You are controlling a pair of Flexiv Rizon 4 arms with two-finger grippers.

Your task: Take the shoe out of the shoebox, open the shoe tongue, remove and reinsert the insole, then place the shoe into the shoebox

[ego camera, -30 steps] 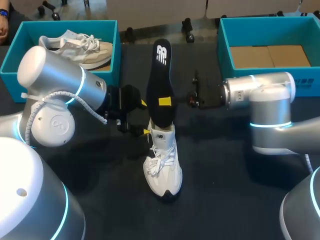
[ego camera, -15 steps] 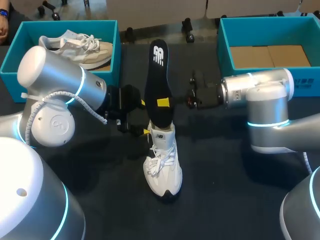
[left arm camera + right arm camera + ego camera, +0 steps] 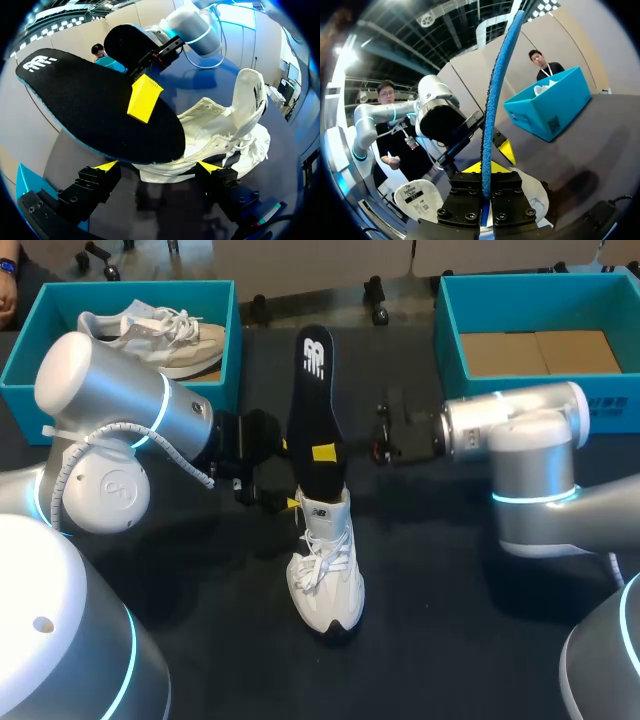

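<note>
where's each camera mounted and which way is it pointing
Head view: fixed above and behind the robot, looking down on the table; left arm and right arm enter from the sides.
Left wrist view: on the left arm's wrist, looking along its open jaws at the white shoe and insole; right arm beyond.
Right wrist view: on the right arm's wrist, looking along jaws shut on the insole's edge; left arm beyond.
Shared: both wrist views show the insole.

Head camera's high behind the rig, looking down on my table (image 3: 450, 630). Wrist cameras face each other, very close, across the raised insole (image 3: 312, 410); all three share it and the white sneaker (image 3: 325, 570), right wrist barely, I think.
</note>
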